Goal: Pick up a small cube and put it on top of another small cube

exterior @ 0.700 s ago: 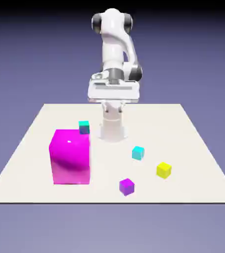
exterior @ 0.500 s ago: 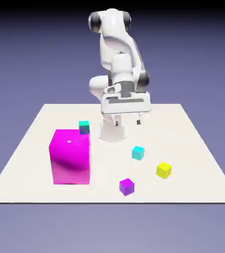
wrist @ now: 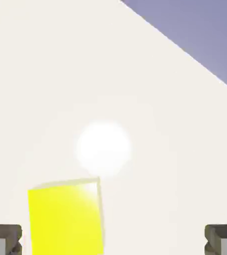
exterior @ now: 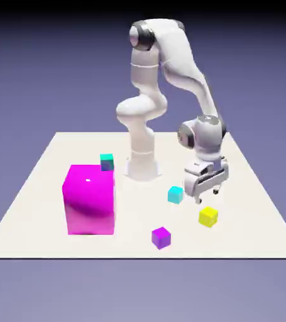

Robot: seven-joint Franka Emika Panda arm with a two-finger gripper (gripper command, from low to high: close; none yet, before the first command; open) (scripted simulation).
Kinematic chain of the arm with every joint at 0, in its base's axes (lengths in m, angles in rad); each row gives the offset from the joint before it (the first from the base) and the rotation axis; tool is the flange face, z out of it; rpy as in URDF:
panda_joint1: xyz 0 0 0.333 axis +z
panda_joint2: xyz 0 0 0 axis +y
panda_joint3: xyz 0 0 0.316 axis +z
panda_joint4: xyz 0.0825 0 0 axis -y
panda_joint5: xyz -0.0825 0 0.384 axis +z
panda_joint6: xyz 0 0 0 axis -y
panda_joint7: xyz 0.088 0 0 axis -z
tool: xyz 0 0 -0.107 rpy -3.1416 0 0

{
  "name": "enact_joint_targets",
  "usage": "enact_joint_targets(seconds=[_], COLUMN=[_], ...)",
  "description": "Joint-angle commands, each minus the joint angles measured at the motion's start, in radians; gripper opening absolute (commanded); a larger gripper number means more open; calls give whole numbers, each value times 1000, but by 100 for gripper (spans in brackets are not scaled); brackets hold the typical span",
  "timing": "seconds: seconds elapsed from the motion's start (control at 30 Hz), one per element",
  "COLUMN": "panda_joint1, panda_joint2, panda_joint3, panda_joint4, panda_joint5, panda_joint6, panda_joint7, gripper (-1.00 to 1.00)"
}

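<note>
Exterior view: the gripper [exterior: 208, 196], earlier high over the base, is now hovering low at the exterior view's right, pincer standing released; the yellow cube [exterior: 209, 217] is sitting on the table [exterior: 120, 246] just nearer | Hand view: matte tabletop showing a round white glare, the flat-faced cube lying closer to the left-edge fingertip [wrist: 3, 240]

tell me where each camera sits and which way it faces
Exterior view: stands across the table, above it, facing the robot; the whole arm and the hand show.
Hand view: rides on the hand, looking along it at the tabletop; only two finger tips show, at the bottom corners.
Shared: the yellow cube, the tabletop and the backdrop.
</note>
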Motion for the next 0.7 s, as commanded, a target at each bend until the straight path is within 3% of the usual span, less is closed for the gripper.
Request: enact_joint_targets(seconds=[0.0,0.23,0.27,0.5,0.67], panda_joint1=[18,-130,-130,13,-105], panda_joint2=[16,226,226,8,-173], panda_joint3=[-4,145,145,2,161], panda_joint4=[5,40,40,3,-39], panda_joint5=[2,1,1,7,140], panda_joint6=[-7,173,173,-12,-140], panda_joint7=[-4,-4,-4,-5,-17], gripper=[0,0,-100,-100,-100])
